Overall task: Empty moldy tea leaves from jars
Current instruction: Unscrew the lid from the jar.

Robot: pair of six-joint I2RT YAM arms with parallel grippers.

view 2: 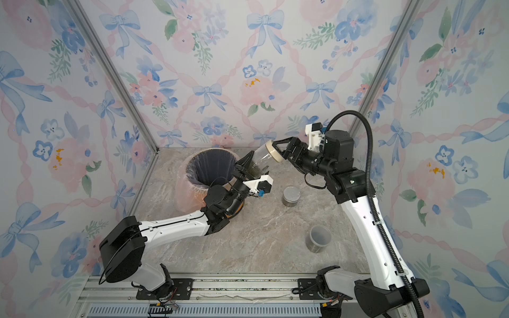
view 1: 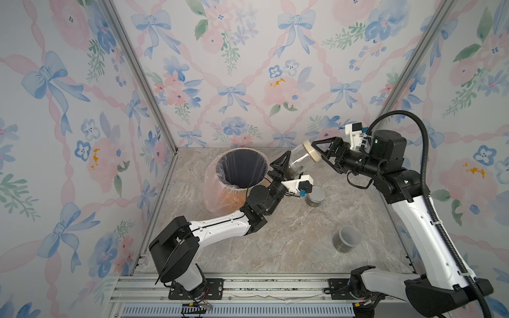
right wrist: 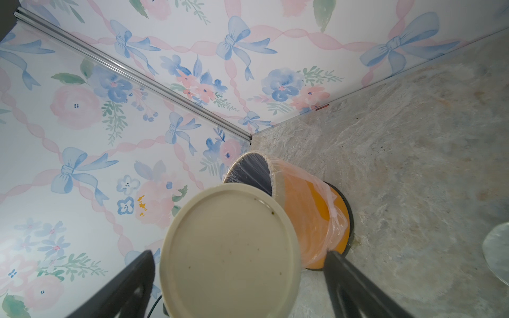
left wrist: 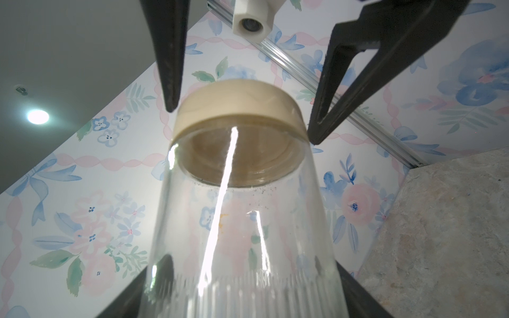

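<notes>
Two pincers are set at one jar [view 1: 300, 157]: the left pincer [view 1: 288, 167] is clamped on its ribbed base, and the right pincer [view 1: 317, 152] is spread around the beige lid [view 1: 310, 151] without gripping. The jar is held tilted at centre frame, right of the bin [view 1: 217, 198], with the tea leaves [view 1: 293, 170] lying low. Were the lid pinched off-centre, the glass could be twisted loose and leaves spilled on the bench [view 1: 275, 247].

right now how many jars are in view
3. The beige-lidded jar is held tilted off the table by the left tool, beside the bin. The silver-lidded jar stands mid-table. The grey-lidded jar stands nearer the front edge. None seems hidden.
</notes>
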